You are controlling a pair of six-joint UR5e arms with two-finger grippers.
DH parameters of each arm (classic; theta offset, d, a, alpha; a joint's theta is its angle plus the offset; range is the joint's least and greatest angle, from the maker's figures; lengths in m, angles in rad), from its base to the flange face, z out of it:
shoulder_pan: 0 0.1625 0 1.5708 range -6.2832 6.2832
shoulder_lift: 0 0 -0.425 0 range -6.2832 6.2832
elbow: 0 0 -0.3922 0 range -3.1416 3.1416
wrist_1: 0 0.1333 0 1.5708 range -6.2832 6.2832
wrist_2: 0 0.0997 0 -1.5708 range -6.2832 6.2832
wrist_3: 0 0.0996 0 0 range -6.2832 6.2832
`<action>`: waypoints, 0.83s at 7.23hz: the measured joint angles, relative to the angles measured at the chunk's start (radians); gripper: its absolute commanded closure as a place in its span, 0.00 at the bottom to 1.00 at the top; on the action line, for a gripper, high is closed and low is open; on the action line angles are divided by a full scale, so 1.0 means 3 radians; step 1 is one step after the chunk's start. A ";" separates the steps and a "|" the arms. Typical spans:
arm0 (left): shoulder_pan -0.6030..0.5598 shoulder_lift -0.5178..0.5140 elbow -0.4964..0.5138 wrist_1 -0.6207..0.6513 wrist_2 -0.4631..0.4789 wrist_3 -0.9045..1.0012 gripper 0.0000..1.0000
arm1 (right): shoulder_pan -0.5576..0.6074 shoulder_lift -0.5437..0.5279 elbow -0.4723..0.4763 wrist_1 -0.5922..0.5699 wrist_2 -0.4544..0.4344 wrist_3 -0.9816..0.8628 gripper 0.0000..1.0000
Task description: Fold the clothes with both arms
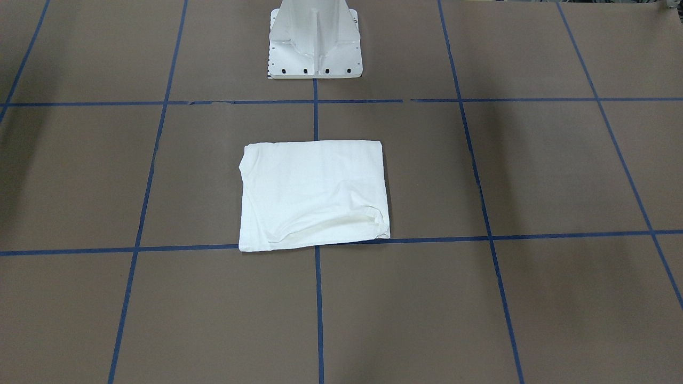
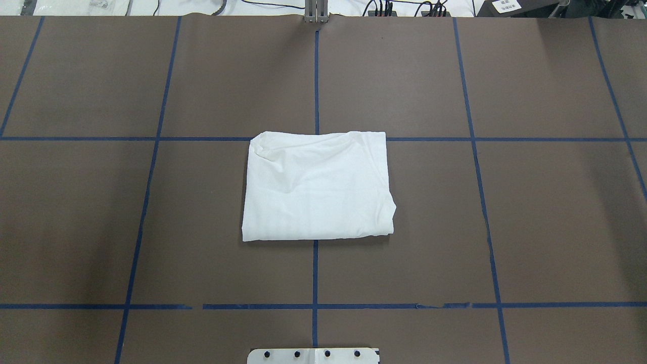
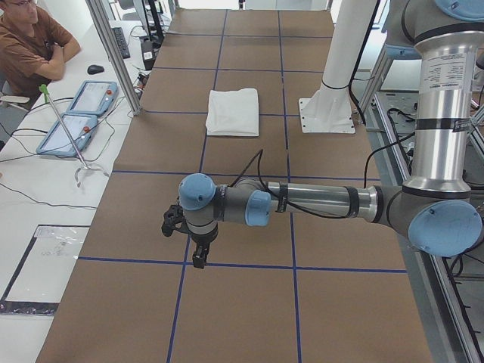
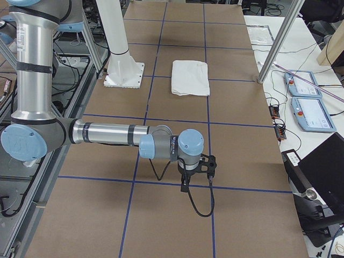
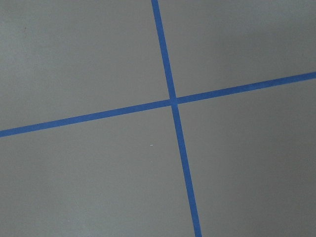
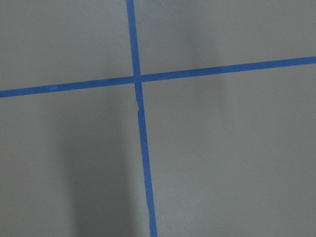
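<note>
White T-shirt (image 2: 317, 186), soft matte cloth, folded to a flat rectangle with one rumpled corner. It lies at the centre of the brown table (image 2: 556, 227), across a blue tape line (image 2: 315, 273). The left gripper (image 3: 199, 261) and right gripper (image 4: 184, 187) hang well apart from it. Both are wide open, and nothing is seen held.

The white T-shirt (image 2: 317, 186) lies flat, folded into a tidy rectangle with one rumpled corner, well apart from both sets of jaws. The left arm (image 3: 318, 203) and right arm (image 4: 107, 133) each reach out level, jaws pointing down.
</note>
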 measured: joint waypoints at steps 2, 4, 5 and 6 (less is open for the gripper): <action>0.0002 0.0000 0.0002 -0.0001 -0.0003 -0.0061 0.01 | 0.0000 0.0000 -0.0005 0.0000 0.0000 0.0000 0.00; 0.0000 0.0000 0.0005 -0.0004 -0.0002 -0.0071 0.00 | 0.0000 0.0004 -0.0012 0.0000 0.0000 0.0000 0.00; 0.0000 0.0000 0.0004 -0.0005 -0.0004 -0.0073 0.01 | 0.0000 0.0004 -0.0014 0.0000 0.0000 0.0000 0.00; 0.0002 0.0000 0.0003 -0.0005 -0.0005 -0.0073 0.00 | 0.0000 0.0004 -0.0015 0.0000 0.0001 0.0001 0.00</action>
